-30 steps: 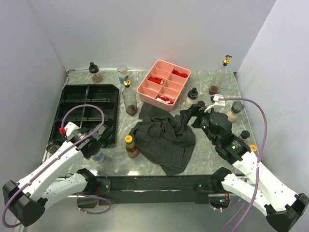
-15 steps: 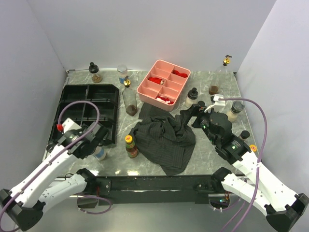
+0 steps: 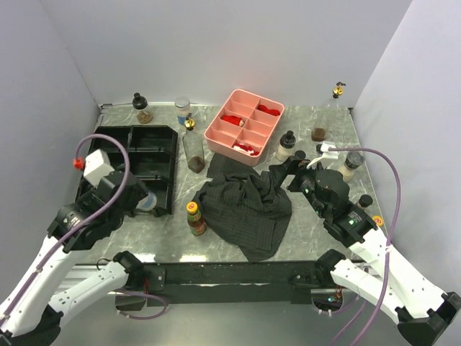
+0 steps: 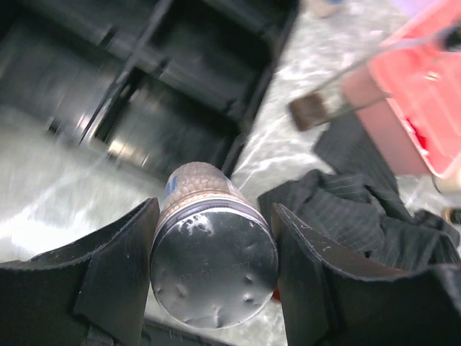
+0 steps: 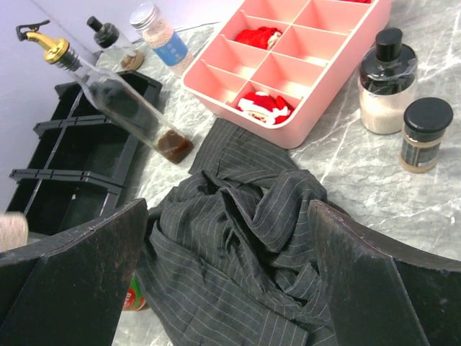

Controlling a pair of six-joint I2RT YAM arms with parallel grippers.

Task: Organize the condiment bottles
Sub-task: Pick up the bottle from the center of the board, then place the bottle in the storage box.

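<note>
Condiment bottles scattered on grey marble tabletop; pale walls around.

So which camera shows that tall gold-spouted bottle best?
The right wrist view: the bottle shows whole and sharp, from gold spout to brown base. The top view shows it whole too, but small. The left wrist view gives only a blurred streak of it.
</note>
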